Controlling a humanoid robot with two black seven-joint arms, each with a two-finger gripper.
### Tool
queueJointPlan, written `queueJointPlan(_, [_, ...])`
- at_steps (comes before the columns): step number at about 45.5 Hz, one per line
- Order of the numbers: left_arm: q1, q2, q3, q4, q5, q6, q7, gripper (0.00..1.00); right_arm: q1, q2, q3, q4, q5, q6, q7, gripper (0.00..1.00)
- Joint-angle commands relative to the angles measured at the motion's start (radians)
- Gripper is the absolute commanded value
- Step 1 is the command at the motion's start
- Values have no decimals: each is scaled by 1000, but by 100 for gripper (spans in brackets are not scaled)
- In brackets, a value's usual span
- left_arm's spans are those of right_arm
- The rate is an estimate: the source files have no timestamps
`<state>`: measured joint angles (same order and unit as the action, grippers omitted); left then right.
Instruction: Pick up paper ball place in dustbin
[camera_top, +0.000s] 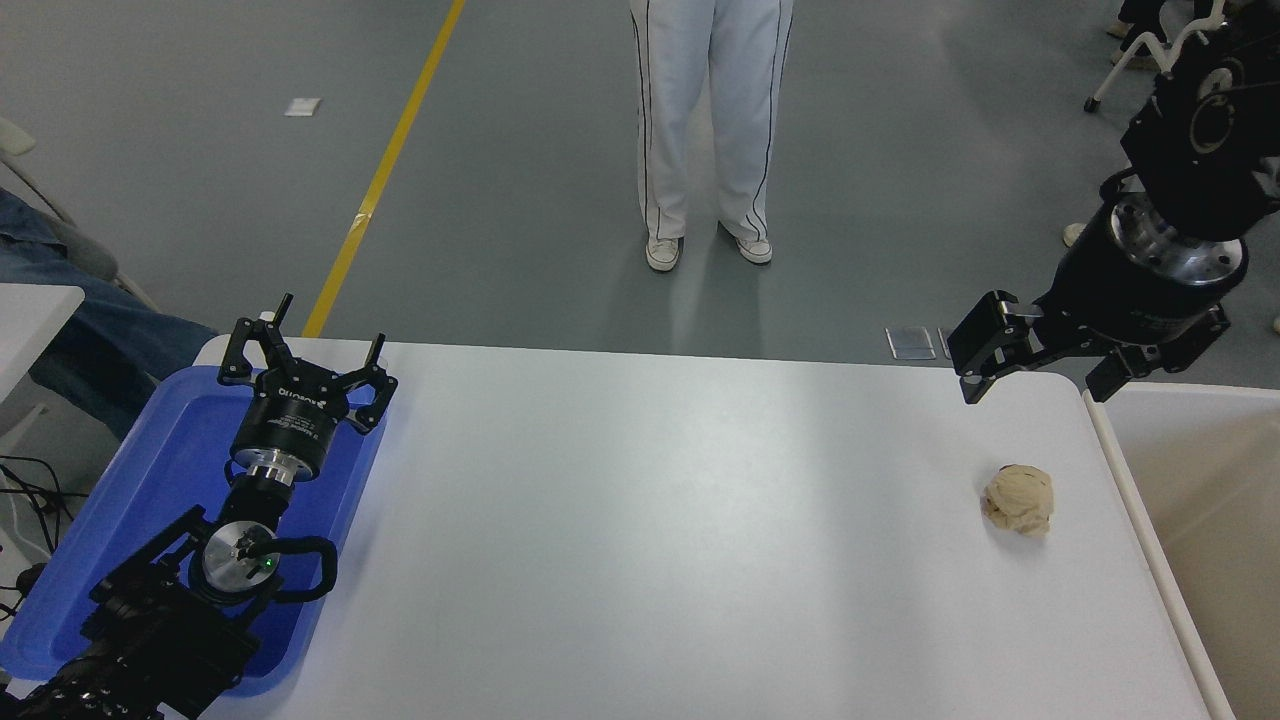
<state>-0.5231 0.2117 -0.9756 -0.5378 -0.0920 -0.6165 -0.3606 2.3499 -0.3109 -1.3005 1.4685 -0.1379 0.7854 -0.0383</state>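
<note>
The paper ball (1018, 499), a crumpled beige wad, lies on the white table (650, 540) near its right edge. The dustbin (1205, 500), a cream-beige bin with a lighter rim, stands right of the table, partly cut off by the picture's edge. My right gripper (1035, 378) hangs open and empty over the table's far right corner, above and behind the ball, apart from it. My left gripper (300, 345) is open and parked at the lower left over the blue tray.
A shallow blue tray (150, 480) sits at the table's left edge under the left arm. A person in white trousers (705, 120) stands on the floor beyond the table's far side. A yellow floor line (385, 170) runs at the upper left.
</note>
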Motion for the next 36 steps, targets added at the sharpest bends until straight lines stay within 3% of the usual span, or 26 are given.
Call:
queueJointPlan(1, [0,0,0,-1,0,0,0,100,2,1,0,0,0,0,0,100])
queueJointPlan(36, [0,0,0,-1,0,0,0,100,6,-4,-5,0,0,0,0,100])
